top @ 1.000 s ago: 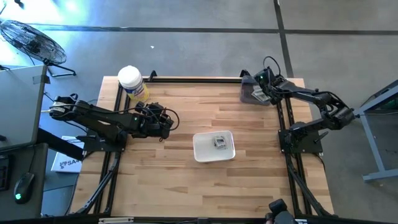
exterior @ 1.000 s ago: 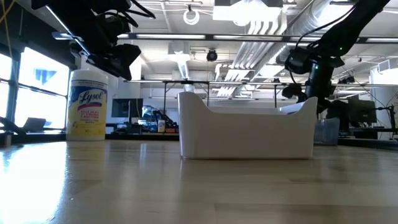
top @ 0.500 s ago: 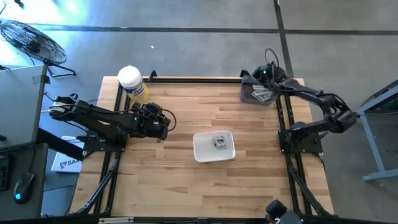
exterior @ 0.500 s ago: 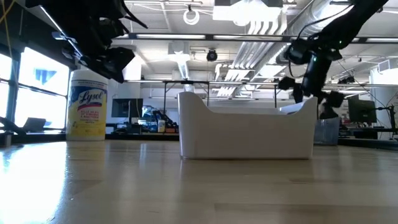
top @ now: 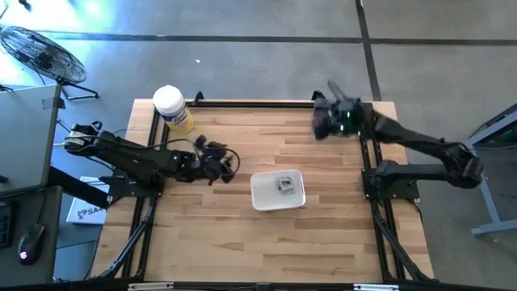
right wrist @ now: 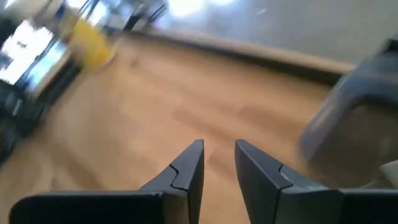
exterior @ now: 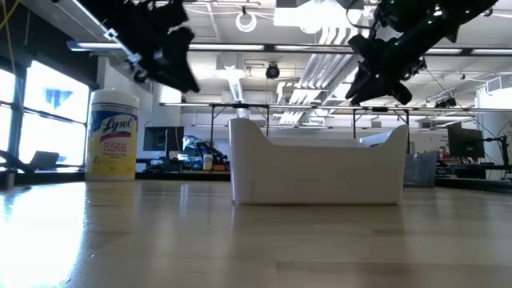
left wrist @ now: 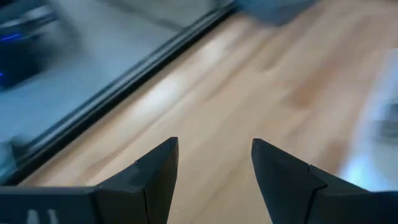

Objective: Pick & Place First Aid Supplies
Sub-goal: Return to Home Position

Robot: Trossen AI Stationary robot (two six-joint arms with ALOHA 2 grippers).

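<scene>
Two dark robot arms hang above a light wooden table (top: 266, 242).
Nearest, small flat white first aid packets (top: 284, 184) lie in the white rectangular plastic tray (top: 260, 196). Beyond it the left gripper (left wrist: 214, 149) hovers, fingers apart, near the yellow canister with a white lid (top: 171, 109). The right gripper (right wrist: 219, 149), fingers narrowly parted, hangs over the far corner.

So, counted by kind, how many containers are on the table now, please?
White tray: 1
Yellow canister: 1
Dark bin: 1
Total: 3
Packets in the tray: too small to count.
</scene>
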